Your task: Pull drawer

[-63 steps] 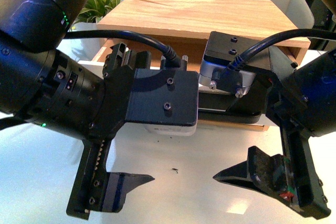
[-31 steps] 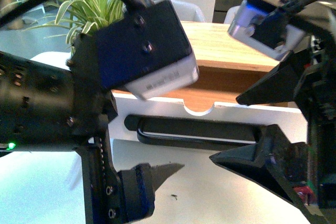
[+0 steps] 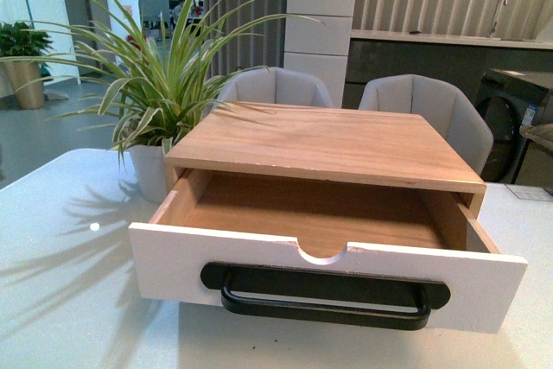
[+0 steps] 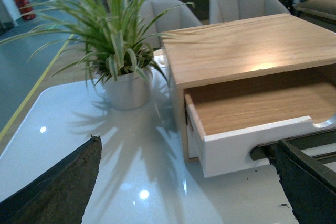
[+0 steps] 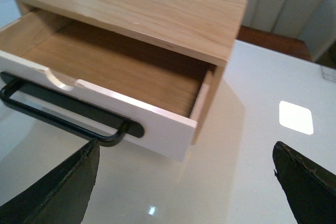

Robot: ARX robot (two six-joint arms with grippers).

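Observation:
The drawer [image 3: 173, 257] stands pulled well out of its wooden case [image 3: 320, 140], and its wooden inside is bare. Its white front carries a long black bar handle [image 3: 324, 307] in a black oval recess, under a half-round notch [image 3: 324, 252]. Neither arm shows in the front view. In the left wrist view my left gripper [image 4: 185, 145] is open over the table, off the drawer's [image 4: 236, 145] left corner, holding nothing. My right gripper [image 5: 186, 145] is open too, off the drawer's [image 5: 157, 124] right corner, clear of the handle [image 5: 63, 119].
A spider plant [image 3: 160, 84] in a white pot [image 3: 151, 170] stands left of the case. Two grey chairs [image 3: 276, 88] [image 3: 423, 101] sit behind the glossy white table [image 3: 69, 300]. The table runs on well in front of the drawer front.
Both arms, which filled the front view before the drawer, have drawn back out of it. The drawer now shows whole and stands pulled out.

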